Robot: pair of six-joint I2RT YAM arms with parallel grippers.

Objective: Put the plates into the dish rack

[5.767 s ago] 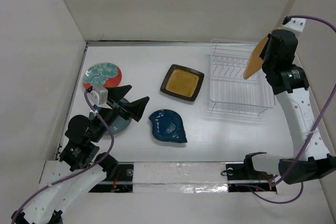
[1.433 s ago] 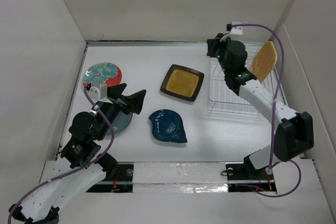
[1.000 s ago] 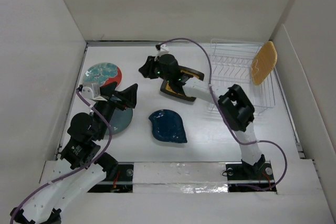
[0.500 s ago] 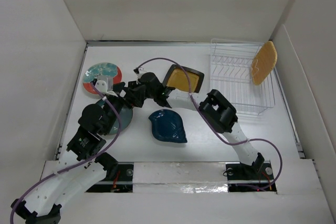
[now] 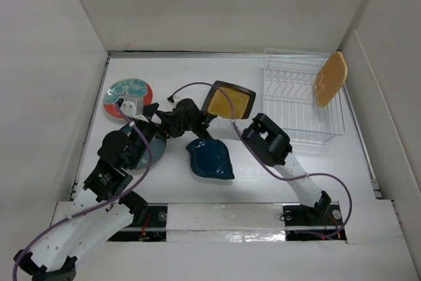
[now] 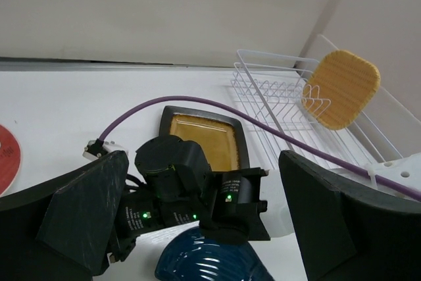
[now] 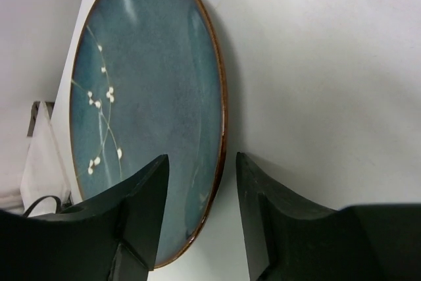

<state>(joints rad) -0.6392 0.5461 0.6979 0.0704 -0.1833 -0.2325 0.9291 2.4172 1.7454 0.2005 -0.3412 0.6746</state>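
Five plates, no two alike: one round red-rimmed floral plate, one round grey-teal plate, one black-rimmed mustard square plate, one dark blue leaf-shaped plate and one orange rounded-square plate. So two are round, two squarish and one leaf-shaped. There is one white wire dish rack and one bench. Two grippers: the left gripper and the right gripper, two fingers each.

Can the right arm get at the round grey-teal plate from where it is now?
Probably yes. The right gripper is open, with the rim of the grey-teal plate in the gap between its fingers and nothing else in between. The open left gripper hangs close by, so it may crowd the lift.
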